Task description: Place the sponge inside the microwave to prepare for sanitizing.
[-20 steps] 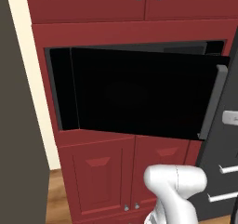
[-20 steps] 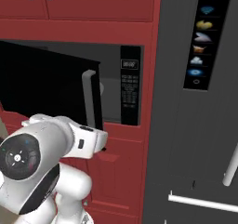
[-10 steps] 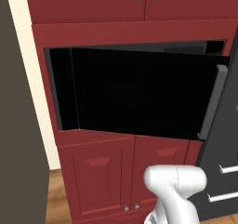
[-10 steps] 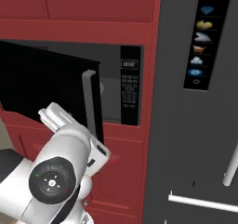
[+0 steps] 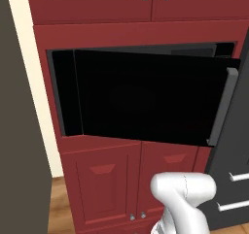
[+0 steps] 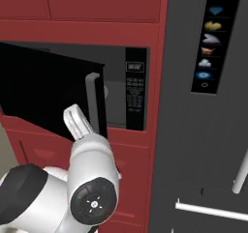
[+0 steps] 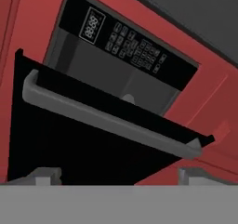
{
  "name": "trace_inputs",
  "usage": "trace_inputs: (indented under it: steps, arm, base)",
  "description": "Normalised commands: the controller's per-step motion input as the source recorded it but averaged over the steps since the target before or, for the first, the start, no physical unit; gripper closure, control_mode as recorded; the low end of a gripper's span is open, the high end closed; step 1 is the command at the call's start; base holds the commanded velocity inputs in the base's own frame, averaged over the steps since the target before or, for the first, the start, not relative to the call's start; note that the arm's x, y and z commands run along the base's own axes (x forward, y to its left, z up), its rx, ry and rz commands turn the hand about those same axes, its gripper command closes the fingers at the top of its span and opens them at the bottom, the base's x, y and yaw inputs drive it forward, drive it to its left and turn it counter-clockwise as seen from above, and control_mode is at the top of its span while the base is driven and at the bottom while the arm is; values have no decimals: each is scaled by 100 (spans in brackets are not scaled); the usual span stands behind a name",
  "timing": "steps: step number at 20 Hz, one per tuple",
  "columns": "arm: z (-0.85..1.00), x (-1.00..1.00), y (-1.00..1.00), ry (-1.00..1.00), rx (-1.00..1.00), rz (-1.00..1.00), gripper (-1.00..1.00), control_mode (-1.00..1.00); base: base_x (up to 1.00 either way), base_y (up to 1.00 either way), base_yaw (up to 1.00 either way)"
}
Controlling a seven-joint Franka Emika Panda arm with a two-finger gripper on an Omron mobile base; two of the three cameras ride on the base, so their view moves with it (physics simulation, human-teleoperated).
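Microwave [image 6: 121,101] cavity behind half-open door [image 5: 146,97]

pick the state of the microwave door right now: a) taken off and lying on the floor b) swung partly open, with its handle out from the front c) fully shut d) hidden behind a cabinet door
b: the microwave has its black door swung out from the red cabinetry, the grey handle stands clear of the front, and the grey cavity shows in the gap beside the button panel.
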Motion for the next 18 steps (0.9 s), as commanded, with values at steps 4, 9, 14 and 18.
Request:
trace_inputs:
  steps: [4, 9, 14, 18]
  arm:
    - [-4, 29, -24, 2, 21, -1, -100, -100]
    - [-2, 40, 0, -3, 1, 3, -100, -100]
    - [-2, 45, 0, -3, 1, 0, -100, -100]
    - [0, 25, 0, 0, 3, 0, -100, -100]
  base:
    - [0, 0, 0]
    - [0, 0, 0]
    - [0, 0, 0]
    - [0, 0, 0]
